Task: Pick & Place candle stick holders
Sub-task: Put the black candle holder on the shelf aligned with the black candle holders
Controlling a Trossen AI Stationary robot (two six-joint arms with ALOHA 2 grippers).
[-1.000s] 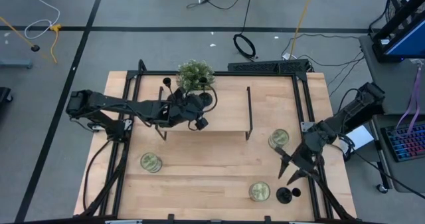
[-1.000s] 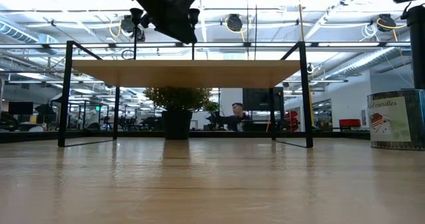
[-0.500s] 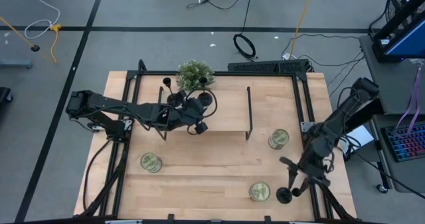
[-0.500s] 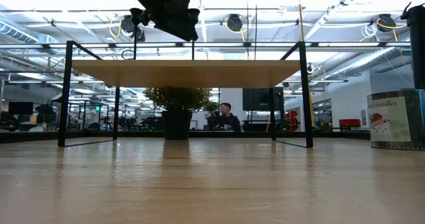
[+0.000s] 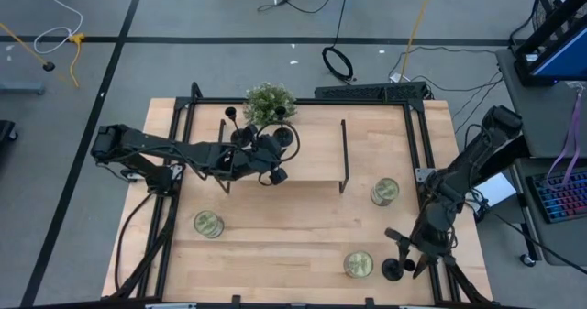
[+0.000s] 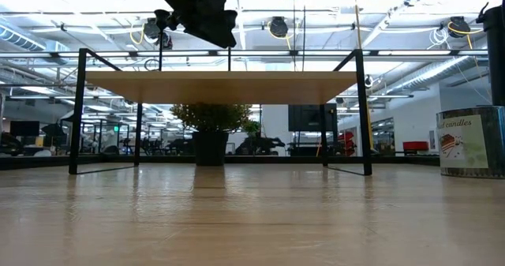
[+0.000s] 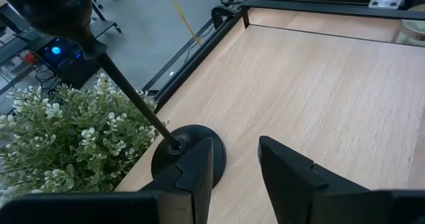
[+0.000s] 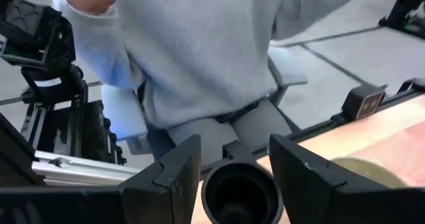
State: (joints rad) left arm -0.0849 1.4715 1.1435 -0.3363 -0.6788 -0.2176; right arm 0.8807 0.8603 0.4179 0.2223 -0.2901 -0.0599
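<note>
Two black candle stick holders stand on the raised wooden shelf. One is near its far left corner, the other beside the plant. My left gripper is open and empty above the shelf. In its wrist view the nearer holder's disc base sits just beyond one finger. A third holder stands on its base near the table's near right corner. My right gripper is open over it, with a finger on either side of the cup top. My right gripper comes from the side, and its fingers stand on either side of the third holder's cup top. The holder stands upright on the table. I cannot tell whether the fingers touch the cup.
Three round tins with green tops lie on the table. A bushy green plant stands at the shelf's far edge. A person in a grey top is beyond the table's near right side.
My right gripper has gone toward the table's near edge and down, over the third holder, so that its fingers now stand around the cup top. The holder has stayed where it was.
</note>
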